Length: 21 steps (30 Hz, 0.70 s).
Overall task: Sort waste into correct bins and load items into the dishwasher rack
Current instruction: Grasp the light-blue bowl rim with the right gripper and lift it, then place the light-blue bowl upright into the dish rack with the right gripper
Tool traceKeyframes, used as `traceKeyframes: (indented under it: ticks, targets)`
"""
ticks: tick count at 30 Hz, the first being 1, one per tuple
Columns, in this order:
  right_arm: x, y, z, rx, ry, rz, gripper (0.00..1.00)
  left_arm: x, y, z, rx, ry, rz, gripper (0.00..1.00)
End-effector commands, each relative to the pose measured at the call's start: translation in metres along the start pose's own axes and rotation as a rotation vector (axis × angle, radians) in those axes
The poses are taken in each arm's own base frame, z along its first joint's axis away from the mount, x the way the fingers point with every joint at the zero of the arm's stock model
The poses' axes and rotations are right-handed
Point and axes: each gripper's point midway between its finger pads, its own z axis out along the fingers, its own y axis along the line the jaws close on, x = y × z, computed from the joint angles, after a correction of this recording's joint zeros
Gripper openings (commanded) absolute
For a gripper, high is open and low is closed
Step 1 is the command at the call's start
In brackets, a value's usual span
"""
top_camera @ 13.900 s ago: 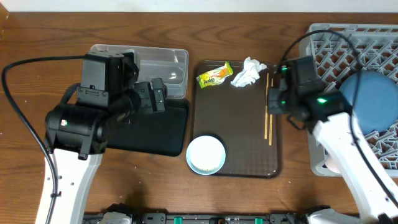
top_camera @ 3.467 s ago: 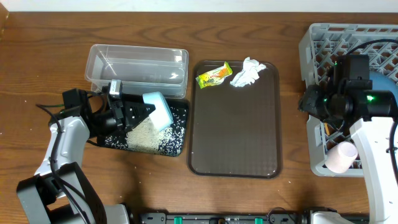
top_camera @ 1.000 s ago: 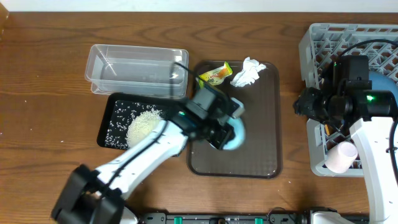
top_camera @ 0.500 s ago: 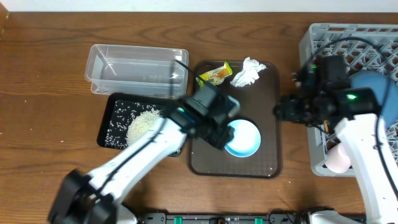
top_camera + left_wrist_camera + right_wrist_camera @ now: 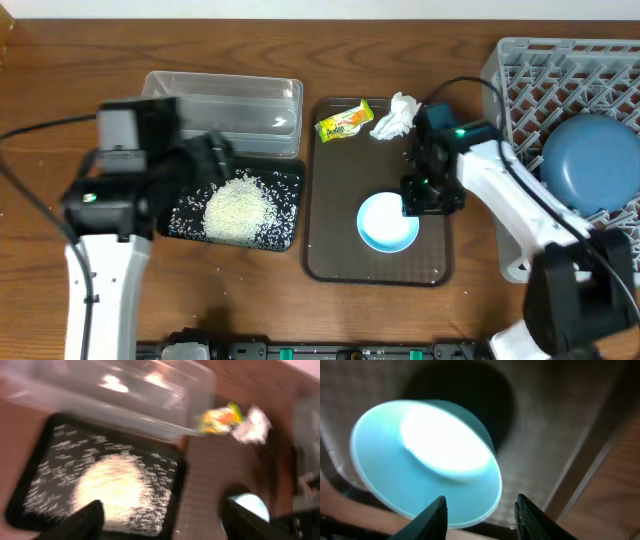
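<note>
1 view, overhead, shows blue bowl (image 5: 590, 165), apparently racked.

**Three cameras on one table (image 5: 60, 60)**
Overhead looks straight down on the whole surface. The blurred left wrist view slants across the black tray (image 5: 179, 490) toward the light-blue bowl (image 5: 248, 505), which fills the right wrist view from close above.
</note>
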Motion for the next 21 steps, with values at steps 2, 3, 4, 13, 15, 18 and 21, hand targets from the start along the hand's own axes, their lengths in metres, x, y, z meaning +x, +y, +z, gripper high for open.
traceKeyframes:
  ticks: [2,3,4,13,15,18,21]
  targets:
    - [-0.002,-0.004,0.028,0.027,0.059,0.015,0.32,-0.008,0.026,-0.005,-0.054,-0.025,-0.102,0.85]
    - [-0.003,-0.005,0.034,0.03,0.074,0.018,0.24,-0.009,0.027,-0.005,-0.057,-0.025,-0.106,0.85]
    - [-0.003,-0.006,0.038,0.033,0.083,0.021,0.17,-0.009,0.028,-0.005,-0.058,-0.024,-0.107,0.86]
    - [-0.017,-0.031,0.021,0.111,-0.007,0.082,0.01,-0.008,0.028,-0.004,-0.059,-0.02,-0.108,0.87]
    - [-0.022,-0.038,0.004,0.13,-0.069,0.092,0.01,-0.008,0.028,-0.004,-0.059,-0.02,-0.108,0.87]
    - [-0.03,-0.071,-0.036,0.281,-0.217,0.151,0.01,-0.008,0.028,-0.004,-0.059,-0.02,-0.108,0.88]
    - [-0.031,-0.117,-0.095,0.497,-0.431,0.315,0.01,-0.008,0.028,-0.004,-0.059,-0.02,-0.108,0.88]
